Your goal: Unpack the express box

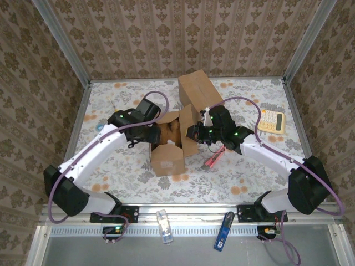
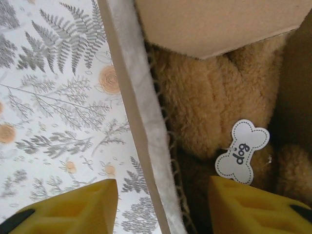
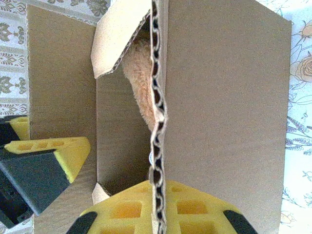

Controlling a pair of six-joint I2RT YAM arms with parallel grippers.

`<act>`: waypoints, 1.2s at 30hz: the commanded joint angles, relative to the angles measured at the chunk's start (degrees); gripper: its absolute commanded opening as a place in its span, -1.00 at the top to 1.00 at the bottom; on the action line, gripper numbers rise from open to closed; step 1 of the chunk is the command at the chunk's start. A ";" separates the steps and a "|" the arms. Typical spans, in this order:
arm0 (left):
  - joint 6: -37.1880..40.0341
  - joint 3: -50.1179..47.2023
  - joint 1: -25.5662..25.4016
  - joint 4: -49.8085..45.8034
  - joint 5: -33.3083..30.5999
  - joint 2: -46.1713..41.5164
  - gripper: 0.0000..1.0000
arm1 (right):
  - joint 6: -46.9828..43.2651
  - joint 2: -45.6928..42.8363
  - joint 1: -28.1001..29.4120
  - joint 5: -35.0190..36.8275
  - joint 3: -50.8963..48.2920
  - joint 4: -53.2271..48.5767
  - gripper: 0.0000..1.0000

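We find the open brown cardboard express box about the middle of the flower-patterned table, its long axis running from the far edge toward the near edge. Inside lies the golden-brown plush toy. As far as we can tell it is stretched along that same axis, and a flap partly roofs it at the far end.

The box's upright right-hand flap is pinched at its corrugated edge by the right gripper, whose yellow pads are pressed together on the cardboard. We judge that arm to be holding the box open and steady. The left gripper hangs spread wide across the box's left wall, one pad above the tablecloth and the other above the plush.

That straddle is what matters to us. The toy lies on the right-edge side of the wall, just under the inner pad, and the left arm is the free and nearer one. Closing where it is, it would take the wall, not the toy, so we judge it must first shift toward the box's middle.

A small white bone-shaped tag reading "dog" hangs on the plush.
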 commanded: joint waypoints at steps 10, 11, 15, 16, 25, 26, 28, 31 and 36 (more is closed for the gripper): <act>-0.26 -12.22 7.26 9.63 16.42 -12.20 0.52 | -1.91 -0.60 -0.10 0.88 -0.07 0.20 1.00; -0.50 -13.78 7.87 11.78 18.79 -13.41 0.58 | -2.05 -0.56 -0.10 0.88 0.05 0.02 1.00; -2.88 -20.21 10.17 18.33 25.65 -17.29 0.87 | -3.59 -0.30 -0.27 0.34 0.87 -1.30 1.00; -3.20 -21.22 10.45 19.03 26.36 -18.12 0.87 | -4.20 -0.25 -0.36 -0.13 1.27 -1.87 1.00; 2.09 -15.05 12.19 10.50 22.04 -22.63 -0.63 | -11.01 1.76 -0.89 -6.05 4.23 -7.58 1.00; 3.91 -12.19 13.44 8.54 20.76 -22.22 -0.74 | -11.97 1.98 -0.87 -6.91 4.55 -8.38 1.00; 7.27 -6.20 13.90 5.06 17.62 -20.77 -0.82 | -14.39 2.51 -0.89 -8.34 5.59 -10.53 1.00; 12.34 2.46 13.88 2.58 14.91 -17.92 -0.99 | -18.40 3.34 -0.83 -9.16 7.25 -14.97 1.00; 21.76 13.74 10.49 1.25 14.28 -10.73 -1.00 | -22.02 4.30 -0.98 -9.40 8.91 -18.97 1.00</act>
